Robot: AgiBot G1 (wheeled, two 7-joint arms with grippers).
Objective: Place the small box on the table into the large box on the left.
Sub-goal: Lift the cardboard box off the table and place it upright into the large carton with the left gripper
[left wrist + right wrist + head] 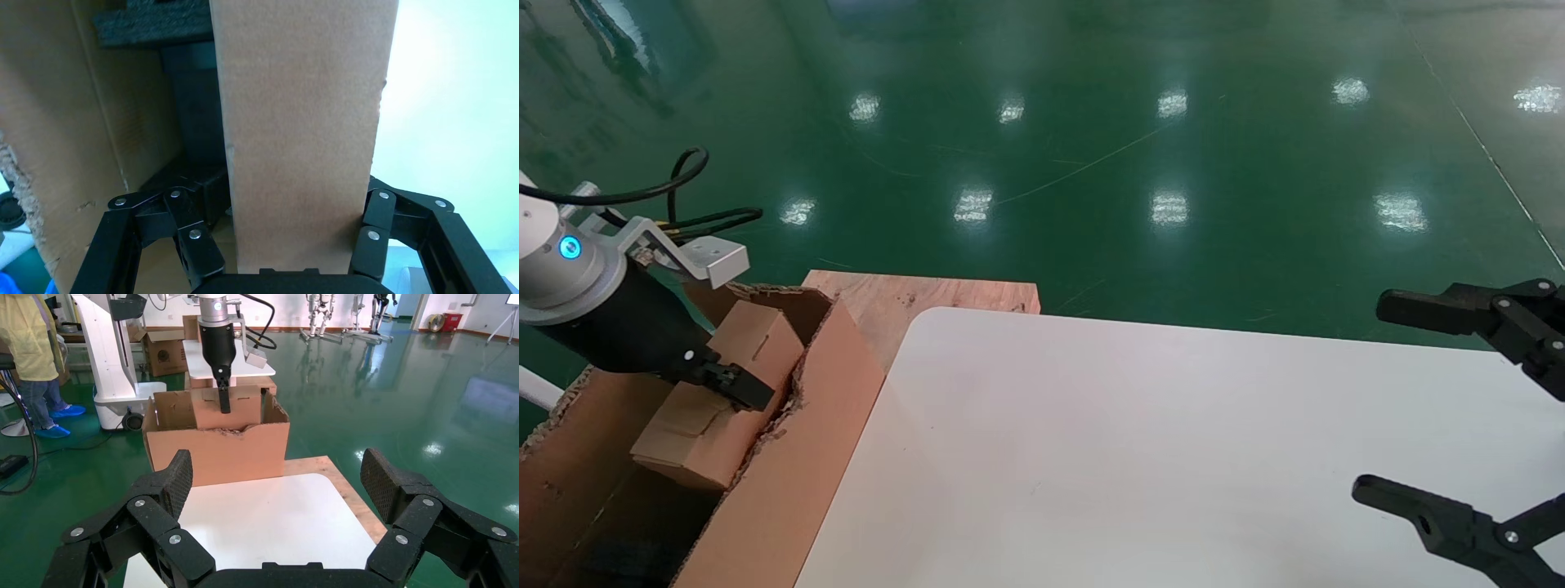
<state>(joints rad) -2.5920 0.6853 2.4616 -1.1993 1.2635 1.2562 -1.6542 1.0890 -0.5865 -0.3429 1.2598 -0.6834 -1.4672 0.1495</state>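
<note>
Glossy green floor behind; white bench (1140, 441) bare in front. At far left, large box (789, 474), torn rim up. Within its opening, tilted small box (711, 400), clamped by left pincer (733, 384), long axis running downward. Right pincer (1442, 400) spread wide, empty, well apart over bench.

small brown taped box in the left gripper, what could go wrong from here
1. The small brown taped cardboard box hangs tilted in the left gripper, close to the ragged torn wall of the large brown corrugated carton; it could catch on that edge going down.
2. Black foam pieces lie inside, so the box may land crooked once released.

The right gripper is open over the white table.
</note>
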